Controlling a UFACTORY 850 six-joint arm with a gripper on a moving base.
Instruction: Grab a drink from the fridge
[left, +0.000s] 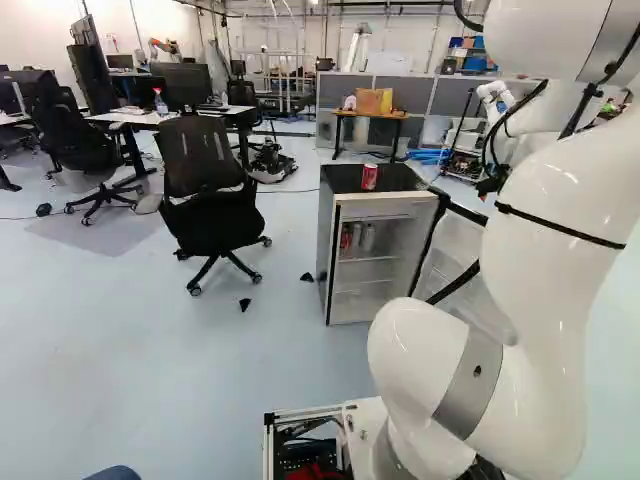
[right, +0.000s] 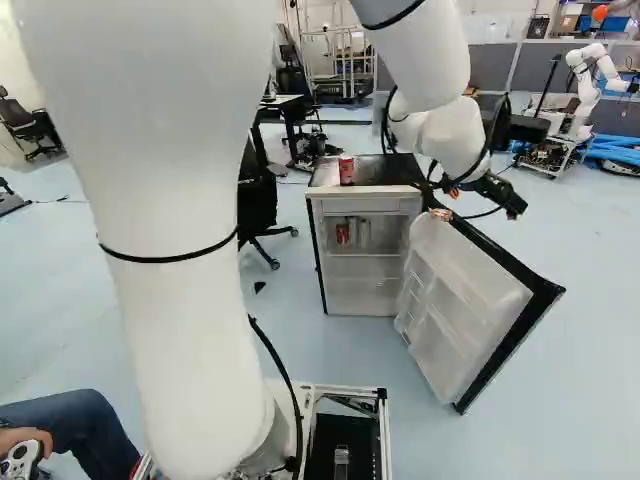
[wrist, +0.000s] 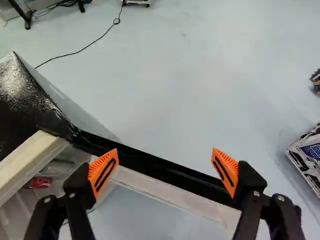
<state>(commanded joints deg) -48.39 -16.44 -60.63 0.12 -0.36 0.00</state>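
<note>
The tool (wrist: 165, 150) stands wide with nothing gripped, above the open door's top edge, between two and three o'clock from the fridge (right: 367, 206) in the right base view. Across that view, first comes the red can (right: 342, 234) upright on the upper shelf (left: 367, 260); at its twelve o'clock, another red drink can (right: 346, 170) stands on the fridge top; at its three o'clock is a pale can (right: 363, 234), then at four the fridge door (right: 460, 310). I'd take the shelf's red can level from the front, pads either side at mid-height, where the wall is likeliest to give. If full, it should feel firm and fairly weighty; chilled, perhaps slippery with damp. Squeeze gently: thin metal dents, and its neighbour could topple.
</note>
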